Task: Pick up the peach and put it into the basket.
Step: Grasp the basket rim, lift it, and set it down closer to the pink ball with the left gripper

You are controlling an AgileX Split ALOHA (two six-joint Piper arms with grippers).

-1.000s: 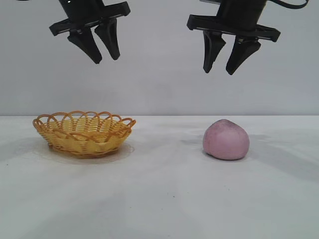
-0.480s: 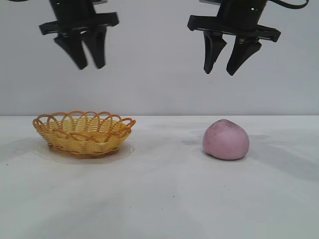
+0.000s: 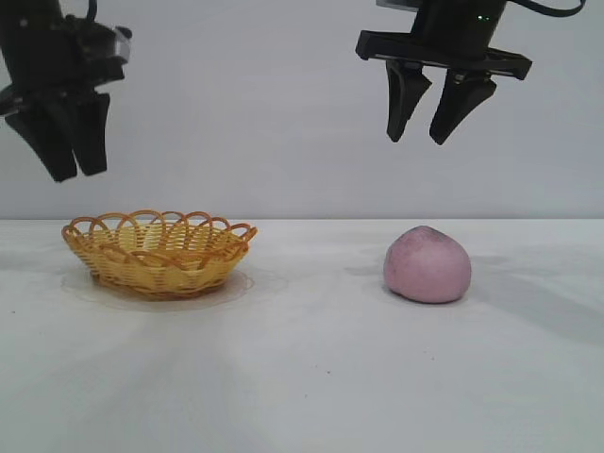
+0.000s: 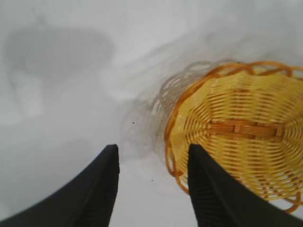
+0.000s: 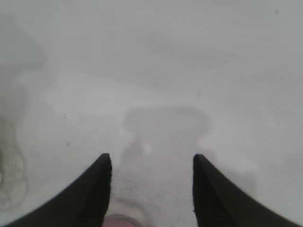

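The right gripper (image 3: 426, 140) hangs open and empty high above the peach (image 3: 427, 265), which sits on the table (image 3: 302, 377) well apart from the empty basket (image 3: 159, 251); nothing grasped yet. The left gripper (image 3: 68, 176) (also open) hovers beside the basket. Only its wrist view shows the basket's woven floor.

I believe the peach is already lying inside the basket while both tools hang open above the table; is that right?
Not quite. The peach is not in the basket; it sits on the table apart from it, below the right tool, as the exterior view shows. The basket holds nothing in the left wrist view. The rest is right: the left tool and the right tool both hang open above the table.
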